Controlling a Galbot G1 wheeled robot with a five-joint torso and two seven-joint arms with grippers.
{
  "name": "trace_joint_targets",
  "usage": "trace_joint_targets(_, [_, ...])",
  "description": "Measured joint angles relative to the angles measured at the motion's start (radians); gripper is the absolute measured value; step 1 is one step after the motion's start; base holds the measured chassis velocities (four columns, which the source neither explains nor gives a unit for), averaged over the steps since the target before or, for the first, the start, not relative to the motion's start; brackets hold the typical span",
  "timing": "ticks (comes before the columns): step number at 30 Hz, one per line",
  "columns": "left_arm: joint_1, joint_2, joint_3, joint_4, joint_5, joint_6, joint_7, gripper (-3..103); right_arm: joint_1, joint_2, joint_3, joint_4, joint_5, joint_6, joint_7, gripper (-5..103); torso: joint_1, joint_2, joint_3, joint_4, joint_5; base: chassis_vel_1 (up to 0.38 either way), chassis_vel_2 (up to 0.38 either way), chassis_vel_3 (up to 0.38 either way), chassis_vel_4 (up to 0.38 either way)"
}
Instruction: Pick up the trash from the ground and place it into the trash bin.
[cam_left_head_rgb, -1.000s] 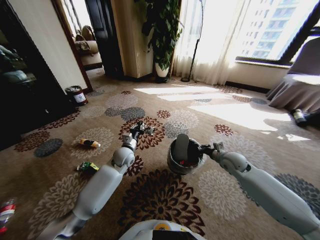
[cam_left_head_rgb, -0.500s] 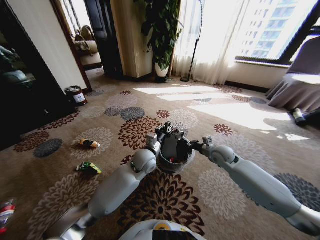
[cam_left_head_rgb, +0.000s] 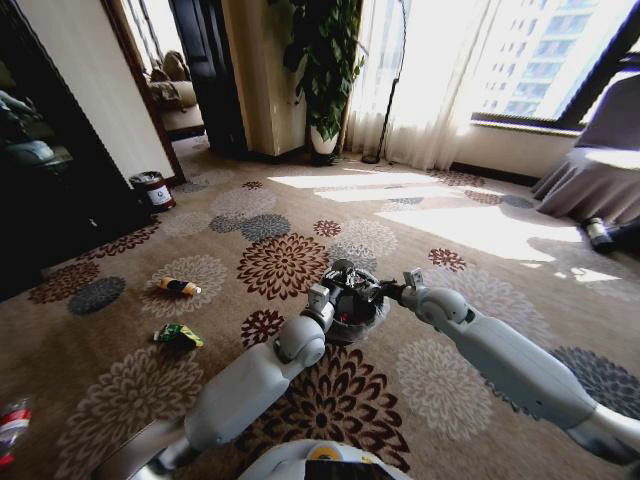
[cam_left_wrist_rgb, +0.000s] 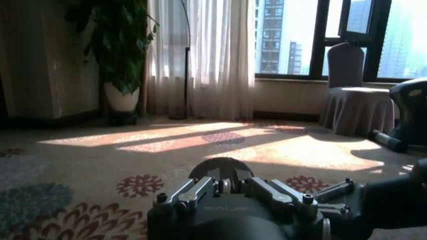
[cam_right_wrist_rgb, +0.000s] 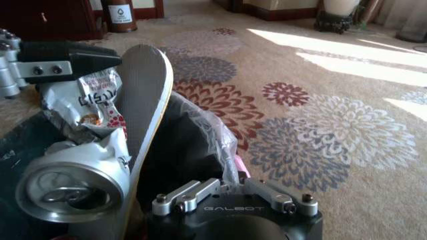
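Head view, left gripper (cam_left_head_rgb: 345, 283) over trash bin (cam_left_head_rgb: 372, 318), right gripper (cam_left_head_rgb: 392, 292) holding rim.

Beige carpet (cam_left_head_rgb: 470, 230) patterned with maroon, grey and cream flowers. Dark trash bin (cam_left_head_rgb: 352, 318), grey liner. At nine o'clock, an orange bottle (cam_left_head_rgb: 179, 287) and green-yellow packet (cam_left_head_rgb: 178, 335).

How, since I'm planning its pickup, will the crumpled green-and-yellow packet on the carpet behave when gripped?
The crumpled green-and-yellow packet looks thin and creased, so it is probably light and likely to squash between the jaws. It lies low on the patterned carpet, so rolling seems unlikely; a push might slide or snag it.
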Motion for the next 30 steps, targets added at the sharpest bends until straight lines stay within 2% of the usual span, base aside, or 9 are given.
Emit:
trace_joint_targets(3, [-0.003, 0.000, -0.015, 0.038, 0.021, -0.024, 0.037, 28, -0.007, -0.009, 0.010, 0.010, 0.001, -0.001, 0.000, 1, 0.000, 0.000, 0.000, -0.0002, -0.0001, 0.000, 0.000, 0.000, 0.000])
trace_joint_targets(9, [0.019, 0.007, -0.010, 0.032, 0.027, -0.039, 0.050, 49, -0.029, -0.014, 0.035, 0.021, -0.002, 0.003, 0.000, 1, 0.000, 0.000, 0.000, 0.0002, -0.0001, 0.000, 0.000, 0.000, 0.000])
trace_joint_targets(12, [0.026, -0.003, -0.026, 0.020, 0.026, -0.044, 0.034, 55, -0.050, -0.016, 0.061, 0.027, -0.011, 0.006, 0.000, 1, 0.000, 0.000, 0.000, 0.0000, 0.0000, 0.000, 0.000, 0.000, 0.000])
trace_joint_targets(14, [0.042, -0.026, -0.110, -0.002, 0.011, 0.000, -0.020, 71, -0.085, -0.029, 0.092, 0.050, -0.018, 0.016, 0.000, 1, 0.000, 0.000, 0.000, -0.0003, -0.0001, 0.000, 0.000, 0.000, 0.000])
trace_joint_targets(18, [0.077, -0.010, -0.231, 0.016, -0.049, 0.073, -0.066, 82, -0.135, -0.051, 0.115, 0.084, -0.034, 0.051, 0.000, 1, 0.000, 0.000, 0.000, -0.0004, -0.0001, 0.000, 0.000, 0.000, 0.000])
trace_joint_targets(20, [0.087, 0.000, -0.250, 0.026, -0.053, 0.077, -0.065, 87, -0.143, -0.052, 0.119, 0.088, -0.036, 0.059, 0.000, 1, 0.000, 0.000, 0.000, -0.0004, -0.0004, 0.000, 0.000, 0.000, 0.000])
trace_joint_targets(23, [0.140, 0.038, -0.317, 0.060, -0.053, 0.054, -0.052, 97, -0.170, -0.053, 0.130, 0.092, -0.046, 0.082, -0.001, 1, 0.000, 0.000, 0.000, 0.0003, 0.0000, 0.000, 0.000, 0.000, 0.000])
trace_joint_targets(24, [0.196, 0.060, -0.349, 0.078, -0.030, 0.003, -0.050, 99, -0.189, -0.051, 0.136, 0.088, -0.068, 0.095, -0.001, 1, 0.000, 0.000, 0.000, 0.0008, -0.0003, 0.000, 0.000, 0.000, 0.000])
trace_joint_targets(30, [0.337, 0.072, -0.417, 0.085, 0.040, -0.062, -0.017, 100, -0.217, -0.047, 0.143, 0.084, -0.134, 0.089, 0.000, 1, 0.000, 0.000, 0.000, -0.0002, -0.0002, 0.000, 0.000, 0.000, 0.000])
